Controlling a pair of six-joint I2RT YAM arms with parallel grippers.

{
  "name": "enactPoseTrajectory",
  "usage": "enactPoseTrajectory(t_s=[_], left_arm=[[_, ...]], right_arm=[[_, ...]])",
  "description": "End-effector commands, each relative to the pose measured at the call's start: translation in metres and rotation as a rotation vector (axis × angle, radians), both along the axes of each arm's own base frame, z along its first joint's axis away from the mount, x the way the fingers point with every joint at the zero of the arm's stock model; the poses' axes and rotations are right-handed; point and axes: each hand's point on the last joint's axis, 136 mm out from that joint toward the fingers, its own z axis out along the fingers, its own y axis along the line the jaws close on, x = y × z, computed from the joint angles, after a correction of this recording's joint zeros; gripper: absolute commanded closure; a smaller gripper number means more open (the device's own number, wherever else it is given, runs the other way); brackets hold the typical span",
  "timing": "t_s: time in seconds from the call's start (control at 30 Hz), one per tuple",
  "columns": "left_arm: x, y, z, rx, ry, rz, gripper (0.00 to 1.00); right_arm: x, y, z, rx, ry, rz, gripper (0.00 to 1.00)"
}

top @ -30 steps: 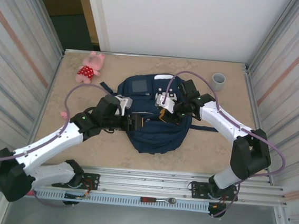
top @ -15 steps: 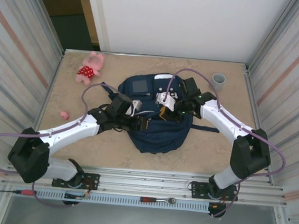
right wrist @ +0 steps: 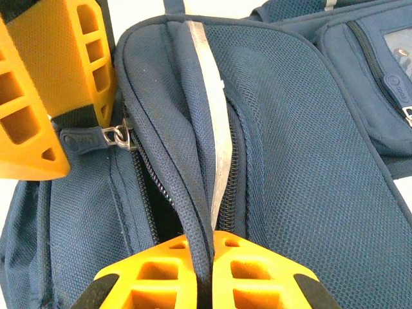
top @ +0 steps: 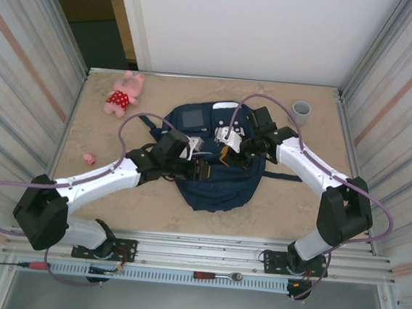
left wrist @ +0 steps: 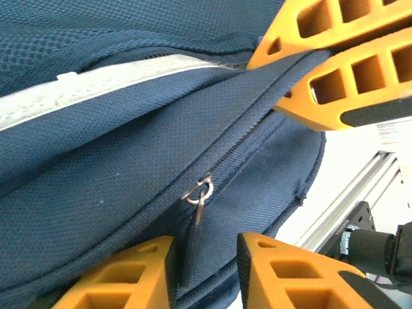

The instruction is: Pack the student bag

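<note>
The beige table [top: 281, 209] is walled in by ribbed metal panels on either side, and the student bag [top: 213, 190] lies flat at its middle, grey square panel toward the far edge, one dark strap [top: 282, 178] trailing out to the right. Both arms reach over the bag from the near rail [top: 203, 260] and meet on its upper half, so their wrists and cables cover much of its top. The right gripper [top: 225, 155] is closed tight on a raised fold of the bag's rim, beside the white reflective stripe [right wrist: 215, 129], holding that edge up off the opening. The left gripper [top: 201, 171] sits close beside it on the same seam; its jaws stand narrowly apart, with the dark zipper pull [left wrist: 192, 241] hanging between the fingers and not clamped by both. Well clear of the bag, a pink plush toy [top: 124, 92] lies at the far left corner and a grey cup [top: 301, 109] stands at the far right. A ratchet wrench [top: 217, 276] rests on the rail, a red-handled screwdriver [top: 24, 262] lies lower left, and a small pink object [top: 89, 158] sits by the left arm.
</note>
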Motion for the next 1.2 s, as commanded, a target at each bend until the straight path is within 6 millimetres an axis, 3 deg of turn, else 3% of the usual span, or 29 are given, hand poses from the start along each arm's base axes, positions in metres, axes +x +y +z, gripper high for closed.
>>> enactPoseTrajectory(t_s=[0.0, 0.07, 0.13, 0.33, 0.4, 0.47, 0.5, 0.6, 0.67, 0.8, 1.03, 1.1, 1.17], left_arm=[[0.018, 0.007, -0.004, 0.049, -0.031, 0.083, 0.78], [0.016, 0.013, -0.011, 0.085, -0.007, 0.098, 0.92], [0.014, 0.024, -0.016, 0.144, 0.016, 0.123, 0.99], [0.000, 0.088, -0.032, 0.227, 0.060, 0.248, 1.00], [-0.003, 0.100, -0.032, 0.202, 0.049, 0.273, 1.00], [-0.004, 0.093, -0.025, 0.129, 0.006, 0.234, 1.00], [-0.004, 0.084, -0.020, 0.078, -0.014, 0.198, 1.00], [-0.002, 0.063, -0.011, -0.014, -0.045, 0.122, 1.00], [0.001, 0.054, -0.007, -0.027, -0.050, 0.082, 1.00], [0.003, 0.045, 0.002, -0.041, -0.064, 0.051, 1.00], [0.003, 0.045, 0.014, -0.092, -0.086, 0.073, 1.00], [0.002, 0.046, 0.014, -0.087, -0.084, 0.075, 1.00], [0.003, 0.055, 0.008, -0.038, -0.084, 0.102, 1.00]], right_arm=[[-0.009, 0.017, 0.031, 0.099, 0.008, 0.043, 1.00], [-0.009, 0.015, 0.032, 0.093, 0.004, 0.041, 1.00], [-0.007, 0.009, 0.034, 0.090, 0.000, 0.037, 1.00], [0.002, -0.023, 0.036, 0.058, -0.008, 0.002, 1.00], [0.003, -0.031, 0.033, 0.026, -0.005, -0.006, 1.00], [0.002, -0.031, 0.032, 0.008, -0.005, -0.005, 1.00], [0.001, -0.027, 0.033, 0.011, -0.011, -0.006, 0.93], [-0.003, -0.008, 0.028, 0.010, -0.061, 0.001, 0.58], [-0.007, 0.006, 0.020, -0.005, -0.083, 0.009, 0.47], [-0.010, 0.030, 0.008, -0.025, -0.106, 0.012, 0.38], [-0.023, 0.061, -0.008, -0.031, -0.075, 0.063, 0.36], [-0.022, 0.065, -0.011, -0.032, -0.065, 0.062, 0.47], [-0.020, 0.066, -0.006, -0.013, -0.059, 0.058, 0.70]])
